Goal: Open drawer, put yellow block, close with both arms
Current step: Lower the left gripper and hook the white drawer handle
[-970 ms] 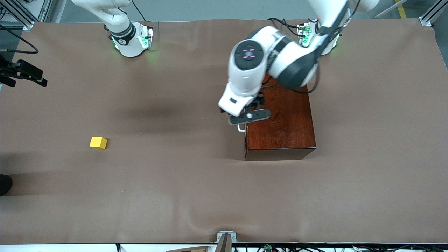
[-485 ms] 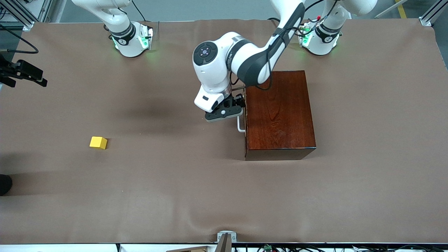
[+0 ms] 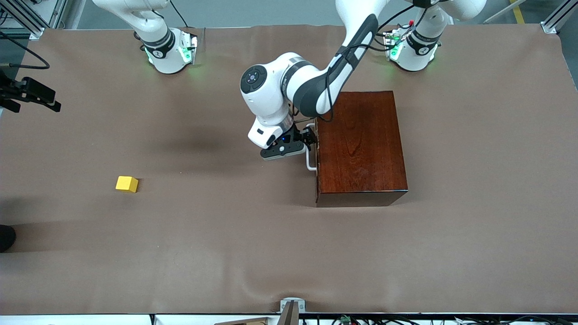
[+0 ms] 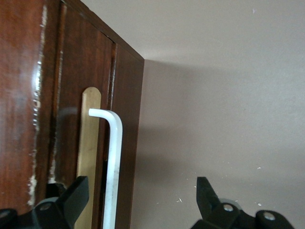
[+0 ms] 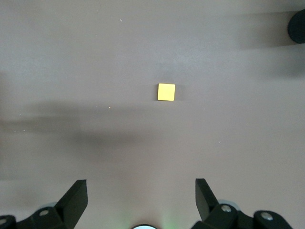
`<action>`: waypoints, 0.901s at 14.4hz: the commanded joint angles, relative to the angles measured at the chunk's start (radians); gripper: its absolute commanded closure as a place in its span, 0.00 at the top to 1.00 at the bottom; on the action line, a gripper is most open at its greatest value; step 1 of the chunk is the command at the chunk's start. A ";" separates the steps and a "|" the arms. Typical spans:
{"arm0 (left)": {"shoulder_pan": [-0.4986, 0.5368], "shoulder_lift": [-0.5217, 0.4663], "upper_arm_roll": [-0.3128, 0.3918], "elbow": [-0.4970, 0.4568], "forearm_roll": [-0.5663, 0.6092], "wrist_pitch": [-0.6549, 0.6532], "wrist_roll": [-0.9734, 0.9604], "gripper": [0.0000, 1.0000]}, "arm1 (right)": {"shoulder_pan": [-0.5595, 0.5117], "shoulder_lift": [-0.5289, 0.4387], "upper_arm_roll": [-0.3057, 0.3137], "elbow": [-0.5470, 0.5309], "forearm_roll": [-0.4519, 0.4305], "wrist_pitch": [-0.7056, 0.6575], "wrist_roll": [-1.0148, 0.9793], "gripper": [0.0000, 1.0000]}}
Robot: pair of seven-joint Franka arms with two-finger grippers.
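Front view. We list a glossy reddish-brown wooden box point(image 3: 361, 146) on the brown table cover point(image 3: 226, 253), toward the left arm's end. Its drawer is shut; the white U-shaped bar handle point(image 3: 310, 159) stands out from the dark front, facing the right arm's end. The left gripper point(image 3: 303, 141) sits level with that handle, placed, we judge, to take hold and pull. A small bright yellow cube point(image 3: 127, 184) lies well apart from the box, toward the right arm's end and slightly nearer the camera. The right arm waits, raised above its base.

Left wrist view. We note the black fingers point(image 4: 71, 200) spread apart, one against the drawer front point(image 4: 71, 95), the other out over the cover; the handle bar point(image 4: 112, 167) lies between them, not yet clamped.

Right wrist view. We record the right gripper point(image 5: 141, 200) with jaws wide apart, empty, high over the cover, the yellow cube point(image 5: 166, 92) well below it, untouched.
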 commanded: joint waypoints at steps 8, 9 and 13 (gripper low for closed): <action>-0.011 0.048 0.003 0.019 0.053 -0.039 0.100 1.00 | -0.015 -0.023 0.008 -0.016 0.014 -0.003 -0.012 1.00; -0.013 0.056 0.003 0.019 0.053 -0.039 0.102 1.00 | -0.013 -0.023 0.008 -0.016 0.014 -0.003 -0.011 1.00; -0.022 0.065 -0.001 0.023 0.048 -0.022 0.100 1.00 | -0.013 -0.023 0.008 -0.016 0.014 -0.003 -0.012 1.00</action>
